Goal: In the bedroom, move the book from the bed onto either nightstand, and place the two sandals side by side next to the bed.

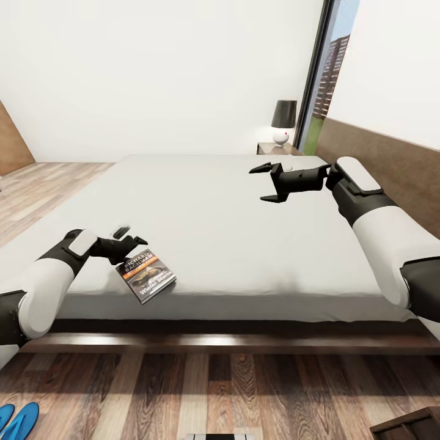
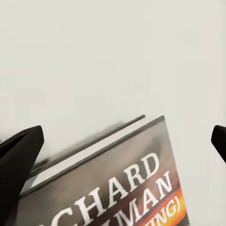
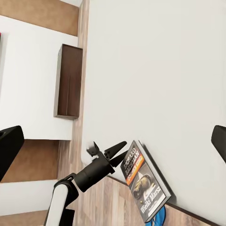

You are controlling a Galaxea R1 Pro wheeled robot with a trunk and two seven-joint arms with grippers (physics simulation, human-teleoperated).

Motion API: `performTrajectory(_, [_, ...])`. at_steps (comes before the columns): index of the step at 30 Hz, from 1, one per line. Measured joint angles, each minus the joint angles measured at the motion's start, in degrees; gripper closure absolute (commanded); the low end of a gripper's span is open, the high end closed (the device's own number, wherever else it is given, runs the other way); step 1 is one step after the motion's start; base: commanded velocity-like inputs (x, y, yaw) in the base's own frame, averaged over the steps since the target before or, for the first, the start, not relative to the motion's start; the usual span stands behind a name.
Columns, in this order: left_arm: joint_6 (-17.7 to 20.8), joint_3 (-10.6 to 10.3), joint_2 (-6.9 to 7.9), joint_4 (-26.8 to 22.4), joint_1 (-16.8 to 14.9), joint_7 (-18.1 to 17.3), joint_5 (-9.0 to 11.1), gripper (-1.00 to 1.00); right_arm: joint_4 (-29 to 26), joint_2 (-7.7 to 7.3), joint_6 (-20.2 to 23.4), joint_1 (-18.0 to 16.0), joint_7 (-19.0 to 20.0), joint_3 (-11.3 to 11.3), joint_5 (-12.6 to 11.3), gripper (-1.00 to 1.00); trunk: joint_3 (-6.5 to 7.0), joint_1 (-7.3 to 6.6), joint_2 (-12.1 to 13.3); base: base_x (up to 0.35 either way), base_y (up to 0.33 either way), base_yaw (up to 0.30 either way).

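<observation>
Bed [image 1: 244,232] takes up most of the room ahead, its off-white mattress bare apart from one thing near the front left corner, with a dark wooden frame under it and a wide wooden headboard [image 1: 385,159] running along the right side. Plank floor [image 1: 183,391] stretches in front of the frame and off to the left. At the far end, past the mattress corner, a nightstand [image 1: 272,148] stands against the wall with a lamp [image 1: 283,121] on it, black shade over a round white base; a tall window sits just beside it. From the right wrist camera a second nightstand [image 3: 69,81] shows beside the bed, dark brown, by the wall.

Both arms reach out over the mattress. The right gripper [image 1: 264,183] hangs above the middle of the bed, well apart from everything, its jaws spread wide with nothing between them. The left gripper [image 1: 133,242] is low at the front left corner, jaws parted, tips right at the upper edge of the book [image 1: 146,275]; I cannot tell whether they touch it.

That book lies flat, cover up, close to the mattress edge and turned at a slant, white title text and an orange band showing. Down on the floor at the lower left, two blue sandals [image 1: 17,420] lie close together, cut off by the edge of view.
</observation>
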Motion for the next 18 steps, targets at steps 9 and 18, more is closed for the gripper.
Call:
performTrajectory(9, [0.1, 0.0, 0.30, 0.0, 0.0, 0.1, 0.1, -1.00, 0.0, 0.00, 0.0, 0.0, 0.0, 0.0, 0.0, -1.00, 0.00, 0.00, 0.0, 0.000, 0.000, 0.000])
performTrajectory(18, [0.1, 0.0, 0.52, 0.0, 0.0, 0.1, 0.1, -1.00, 0.0, 0.00, 0.0, 0.0, 0.0, 0.0, 0.0, -1.00, 0.00, 0.00, 0.0, 0.000, 0.000, 0.000])
